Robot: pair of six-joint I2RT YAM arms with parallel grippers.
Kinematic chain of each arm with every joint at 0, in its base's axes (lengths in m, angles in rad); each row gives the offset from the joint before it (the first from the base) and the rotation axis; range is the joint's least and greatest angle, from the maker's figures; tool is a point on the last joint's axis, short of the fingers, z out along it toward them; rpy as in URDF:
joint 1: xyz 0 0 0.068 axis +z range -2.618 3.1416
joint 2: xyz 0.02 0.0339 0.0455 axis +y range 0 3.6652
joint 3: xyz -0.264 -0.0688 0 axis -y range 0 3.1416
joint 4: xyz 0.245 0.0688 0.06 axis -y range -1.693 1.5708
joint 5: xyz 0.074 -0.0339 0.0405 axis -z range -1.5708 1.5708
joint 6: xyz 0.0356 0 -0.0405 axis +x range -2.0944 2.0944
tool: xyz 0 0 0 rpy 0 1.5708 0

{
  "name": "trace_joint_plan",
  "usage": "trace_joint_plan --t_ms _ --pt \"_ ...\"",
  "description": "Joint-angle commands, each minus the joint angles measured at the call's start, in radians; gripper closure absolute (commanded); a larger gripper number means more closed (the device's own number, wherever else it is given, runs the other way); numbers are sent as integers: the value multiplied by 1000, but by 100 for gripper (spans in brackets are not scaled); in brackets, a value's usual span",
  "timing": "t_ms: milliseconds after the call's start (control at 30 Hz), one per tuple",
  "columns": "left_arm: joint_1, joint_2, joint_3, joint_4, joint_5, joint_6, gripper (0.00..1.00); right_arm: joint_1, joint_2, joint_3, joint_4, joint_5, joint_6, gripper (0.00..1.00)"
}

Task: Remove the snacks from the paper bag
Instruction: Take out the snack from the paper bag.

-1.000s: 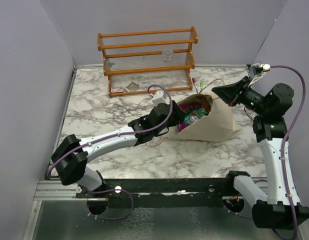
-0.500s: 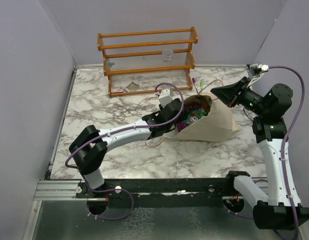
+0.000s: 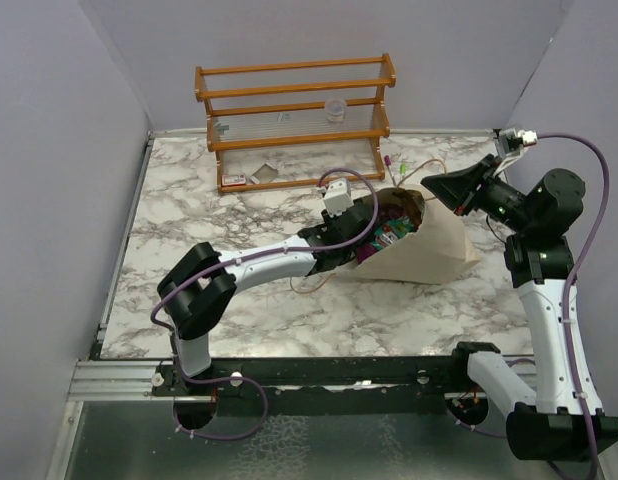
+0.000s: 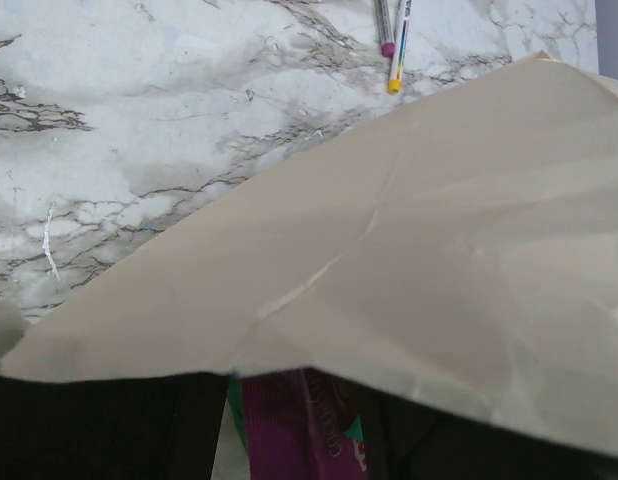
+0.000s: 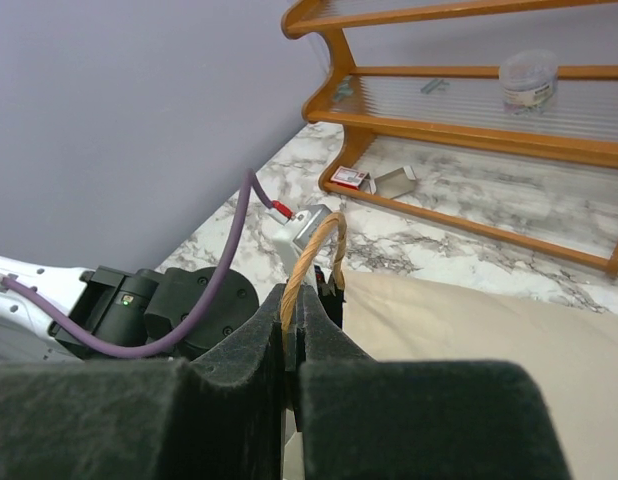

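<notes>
The cream paper bag lies on its side with its mouth facing left. Purple, green and red snacks show in the mouth. My left gripper reaches into the mouth. In the left wrist view the bag's upper wall covers most of the frame. There the open left gripper has a purple packet between its dark fingers. My right gripper is shut on the bag's tan loop handle and holds it up. It shows pinched between the right gripper's fingers.
A wooden slatted rack stands at the back and also shows in the right wrist view. Two thin pens lie on the marble behind the bag. A small card and a folded scrap lie by the rack's foot.
My left arm has stretched right and pushed its gripper further into the bag's mouth. The right arm and the held handle have not moved.
</notes>
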Motion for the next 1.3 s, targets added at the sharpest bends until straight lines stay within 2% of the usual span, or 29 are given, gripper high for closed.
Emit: trace_joint_plan --t_ms 0,300,367,567,833,933,1100,1267 --pt "-2 25 33 9 -29 25 54 6 -15 -3 -7 22 -16 98" --pt "-2 -68 -7 59 -33 99 94 7 -19 -28 -21 42 -34 98" --pt "-2 -89 -15 62 -31 113 99 8 -21 -21 -50 68 -48 98" --pt "-1 -218 -56 133 50 182 100 7 -28 57 -162 199 -79 98" --pt "-1 -324 -37 147 146 267 100 8 20 223 -304 507 -155 98" --pt "-1 -379 -40 159 177 301 100 8 13 223 -284 626 -159 98" --pt "-1 -461 -39 194 252 386 100 8 -19 174 -183 634 -161 98" --pt "0 -517 21 165 336 454 100 8 -24 153 -159 613 -150 98"
